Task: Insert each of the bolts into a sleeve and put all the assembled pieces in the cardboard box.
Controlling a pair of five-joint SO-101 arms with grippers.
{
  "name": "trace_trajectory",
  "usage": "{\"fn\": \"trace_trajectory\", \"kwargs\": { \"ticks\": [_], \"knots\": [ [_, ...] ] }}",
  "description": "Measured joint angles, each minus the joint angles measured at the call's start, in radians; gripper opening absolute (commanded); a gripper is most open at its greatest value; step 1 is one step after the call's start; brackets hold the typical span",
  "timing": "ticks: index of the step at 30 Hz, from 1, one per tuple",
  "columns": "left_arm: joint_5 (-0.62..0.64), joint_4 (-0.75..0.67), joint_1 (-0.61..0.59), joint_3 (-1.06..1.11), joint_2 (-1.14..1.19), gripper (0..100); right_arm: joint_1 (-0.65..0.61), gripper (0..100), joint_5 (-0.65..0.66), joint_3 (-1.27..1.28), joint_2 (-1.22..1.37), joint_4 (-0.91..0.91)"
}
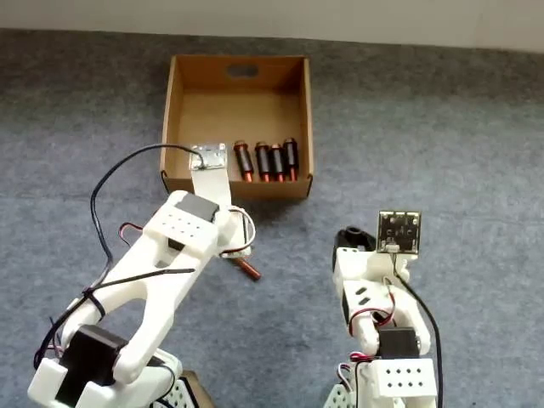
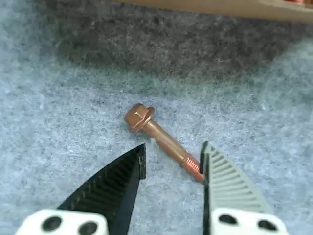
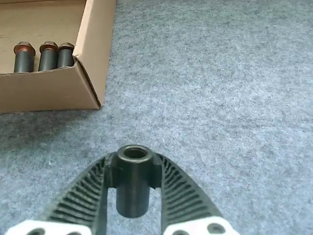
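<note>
A copper bolt (image 2: 161, 137) lies flat on the grey carpet, its hex head toward the box; in the high view the bolt (image 1: 246, 269) pokes out beside the left arm. My left gripper (image 2: 172, 161) hangs open just above it, one fingertip (image 2: 211, 161) over the threaded end. My right gripper (image 3: 133, 183) is shut on a black sleeve (image 3: 132, 178) held upright, bore facing up; in the high view that sleeve (image 1: 351, 237) sits at the right arm's tip. The cardboard box (image 1: 180, 106) holds several assembled pieces (image 1: 266, 161) along its near wall.
Grey carpet covers the whole table. The box's near wall (image 3: 49, 90) stands ahead and to the left of the right gripper, with three bolt heads (image 3: 44, 49) showing inside. Open carpet lies between the two arms and to the right of the box.
</note>
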Motion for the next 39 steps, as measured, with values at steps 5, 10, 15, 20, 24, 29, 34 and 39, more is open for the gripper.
{"fn": "trace_trajectory", "kwargs": {
  "ticks": [5,10,15,20,24,29,34,39],
  "knots": [
    [0.043,0.0,0.002,0.023,0.0,24,0.0,0.5,0.0,0.0,0.0,0.0],
    [0.044,-0.015,0.0,0.052,0.0,23,0.0,0.5,0.0,0.0,0.0,0.0],
    [0.044,-0.092,0.002,0.092,0.0,20,0.0,0.5,0.0,0.0,0.0,0.0],
    [0.044,-0.114,0.002,0.095,0.0,21,0.0,0.5,0.0,0.0,0.0,0.0],
    [0.044,-0.114,0.002,0.107,0.0,21,0.0,0.5,0.0,0.0,0.0,0.0],
    [0.049,-0.124,0.002,0.109,0.072,20,0.0,0.5,0.0,0.0,0.0,0.0],
    [0.044,-0.121,0.002,0.044,0.173,20,0.0,0.5,0.0,0.0,0.0,0.0],
    [0.044,-0.11,0.003,0.017,0.201,7,0.0,0.5,0.0,0.0,0.0,0.0]
  ]
}}
